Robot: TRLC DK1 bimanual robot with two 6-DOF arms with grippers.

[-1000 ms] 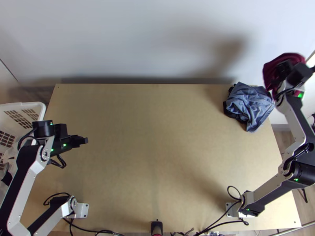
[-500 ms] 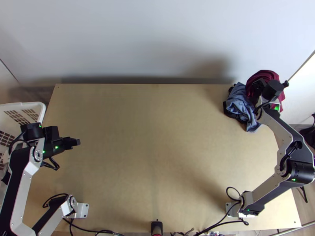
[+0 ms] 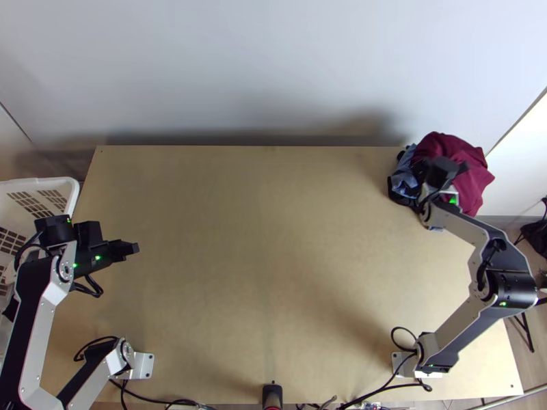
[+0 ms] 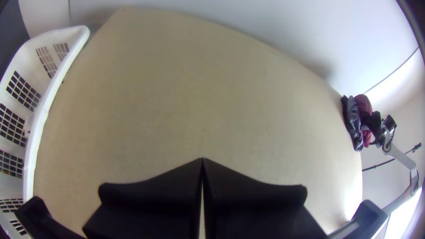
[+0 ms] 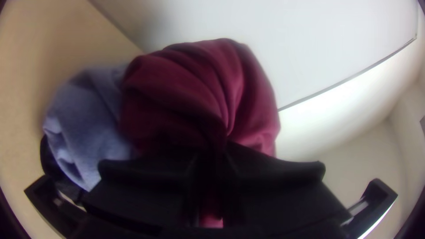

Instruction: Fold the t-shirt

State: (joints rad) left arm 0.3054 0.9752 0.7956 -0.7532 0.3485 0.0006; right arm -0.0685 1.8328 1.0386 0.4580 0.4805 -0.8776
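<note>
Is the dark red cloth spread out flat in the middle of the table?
No, the dark red cloth is bunched in the right gripper, at the table's far right corner.

A white plastic basket [image 3: 42,182] with gridded openings in its walls sits just beside the left edge of the light wooden bench [image 3: 267,239], its rim running along that edge. A plain pale wall [image 3: 273,61] rises behind the far edge, carrying soft shadows. A small black device [image 3: 272,395] is at the middle of the near edge. Off the right side, a dark object [image 3: 537,239] lies near the wall, too indistinct to identify
</note>
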